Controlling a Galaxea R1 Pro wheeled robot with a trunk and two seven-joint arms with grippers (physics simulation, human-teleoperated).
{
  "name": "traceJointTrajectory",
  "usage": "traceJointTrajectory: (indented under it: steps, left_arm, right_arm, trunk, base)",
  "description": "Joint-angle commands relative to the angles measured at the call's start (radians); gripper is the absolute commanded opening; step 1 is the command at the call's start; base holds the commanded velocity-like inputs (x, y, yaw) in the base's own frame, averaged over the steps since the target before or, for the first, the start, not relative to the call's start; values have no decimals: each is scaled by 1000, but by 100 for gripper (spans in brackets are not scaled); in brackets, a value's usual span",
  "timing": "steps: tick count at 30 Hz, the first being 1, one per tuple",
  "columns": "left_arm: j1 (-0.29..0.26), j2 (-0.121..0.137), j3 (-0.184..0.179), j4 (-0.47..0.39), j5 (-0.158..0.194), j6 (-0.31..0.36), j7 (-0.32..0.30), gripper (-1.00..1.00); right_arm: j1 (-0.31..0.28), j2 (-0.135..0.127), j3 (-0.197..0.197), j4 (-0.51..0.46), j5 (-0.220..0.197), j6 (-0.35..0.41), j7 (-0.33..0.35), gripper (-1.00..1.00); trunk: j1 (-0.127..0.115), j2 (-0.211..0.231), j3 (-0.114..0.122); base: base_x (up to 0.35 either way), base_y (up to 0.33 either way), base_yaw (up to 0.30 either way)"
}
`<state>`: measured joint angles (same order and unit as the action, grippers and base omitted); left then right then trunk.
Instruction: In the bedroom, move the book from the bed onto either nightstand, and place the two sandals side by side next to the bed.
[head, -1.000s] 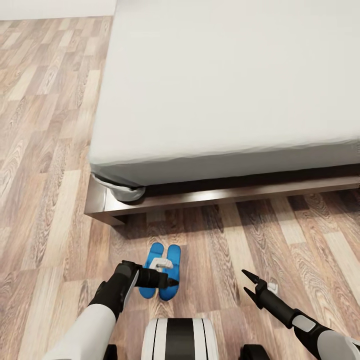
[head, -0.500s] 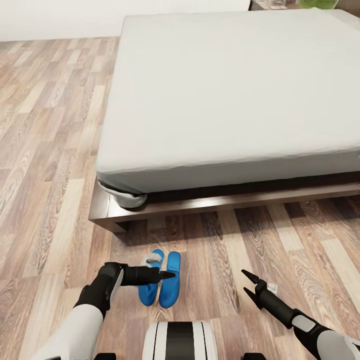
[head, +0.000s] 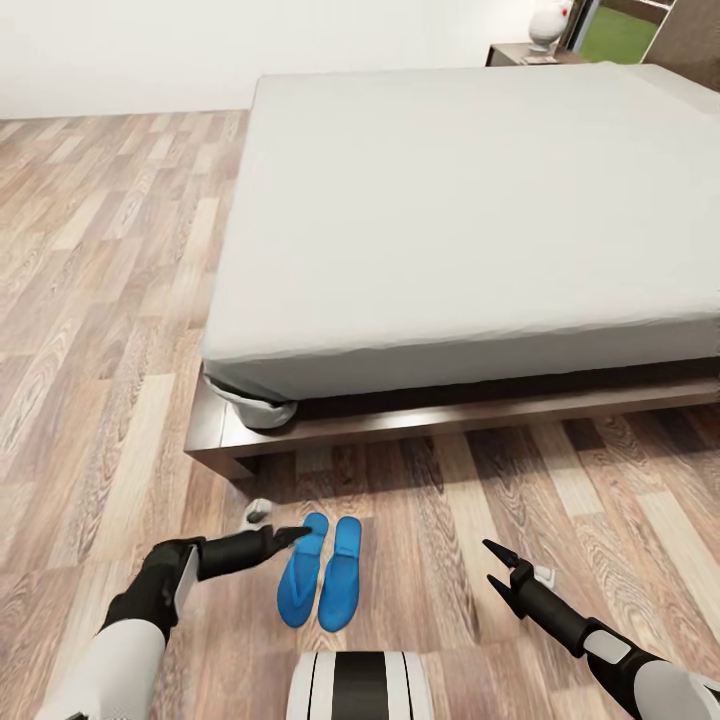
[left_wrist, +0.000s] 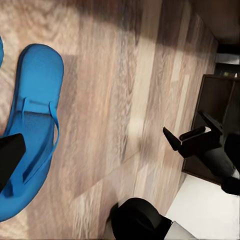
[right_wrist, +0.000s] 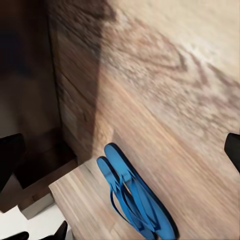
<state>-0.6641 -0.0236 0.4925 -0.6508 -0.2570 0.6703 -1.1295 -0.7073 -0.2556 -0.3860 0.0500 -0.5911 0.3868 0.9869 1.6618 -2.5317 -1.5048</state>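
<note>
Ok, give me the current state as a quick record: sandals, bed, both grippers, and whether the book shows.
sandals: two blue ones, side by side on the floor, by the bed's near corner
bed: mattress top bare in the head view, no book seen on it
left gripper: beside the sandals, holding nothing; open or shut unclear
right gripper: open, empty, off to the right of the sandals

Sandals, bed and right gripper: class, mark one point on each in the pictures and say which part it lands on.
Sandals (head: 322, 585): head view, the inner edges of the two soles.
Bed (head: 470, 220): head view, middle of the mattress top.
Right gripper (head: 492, 562): head view, midway between its open fingertips.
</note>
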Motion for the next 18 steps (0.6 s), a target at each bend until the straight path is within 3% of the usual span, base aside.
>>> traceJointTrajectory:
  steps: [1,7,14,18]
  left_arm:
    - [1,0,32,1,-9,8,-10,100]
    - [24,19,156,18,-4,7,-20,100]
    - [57,42,272,48,-3,4,-43,100]
    - [73,43,287,59,-2,-4,-47,100]
  right_arm:
    - [-1,-1,3,4,-9,8,3,100]
    - [-1,-1,3,4,-8,8,3,100]
    - [-1,-1,3,4,-7,7,5,100]
    - [-1,-1,3,4,-6,7,5,100]
  trunk:
    - [-1,0,3]
    - [-3,1,27]
    - [-6,3,54]
    - [-8,4,69]
  base:
    - [0,0,0]
    - [0,0,0]
    - [0,0,0]
    - [0,0,0]
